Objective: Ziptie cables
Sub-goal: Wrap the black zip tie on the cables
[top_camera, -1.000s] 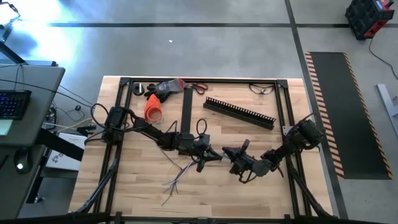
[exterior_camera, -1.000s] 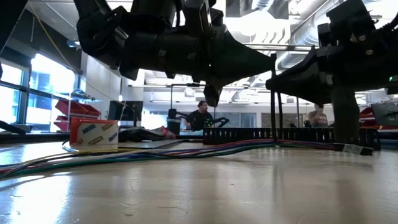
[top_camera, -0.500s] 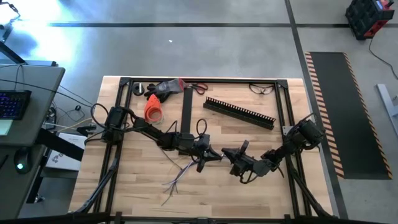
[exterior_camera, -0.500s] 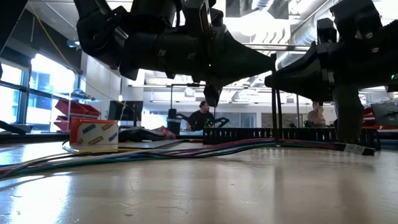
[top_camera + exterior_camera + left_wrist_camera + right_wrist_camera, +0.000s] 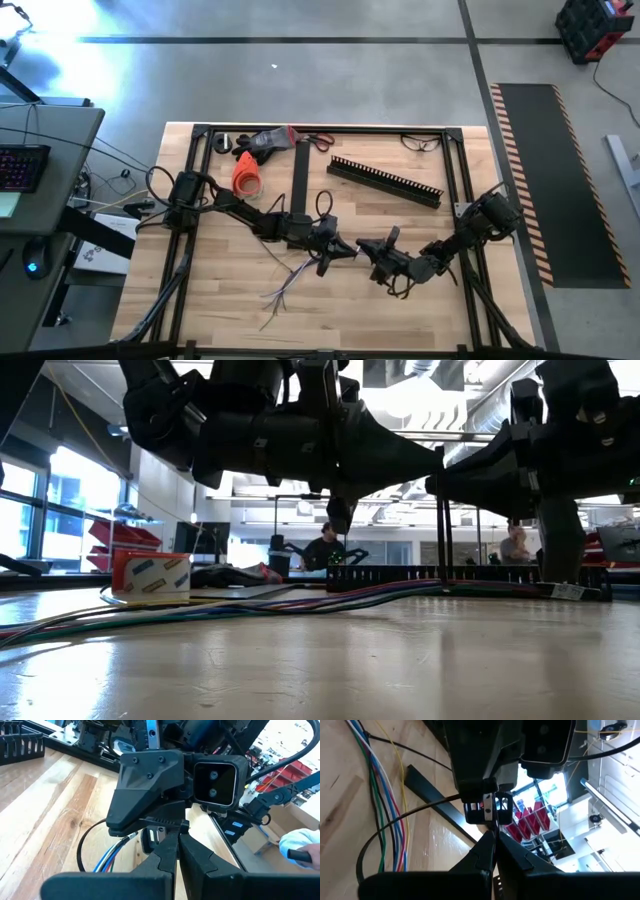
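While both closed grippers meet at frame centre, right gripper (image 5: pixel 372 247) has edged toward left gripper (image 5: pixel 345 249); the black zip-tie loop (image 5: pixel 395 827) is judged unthreaded around the multicoloured loose cables (image 5: pixel 285 285).

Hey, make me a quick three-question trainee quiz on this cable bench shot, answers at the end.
1. True or false: the left tool and right tool meet tip to tip near mid-table.
2. What loops out from between the tools in the right wrist view?
A. thin black strap
B. orange cone
C. scissors
3. The cables' free ends splay toward the table's ____ edge in the high view.

Key: 1 true; 2 A; 3 near (bottom).
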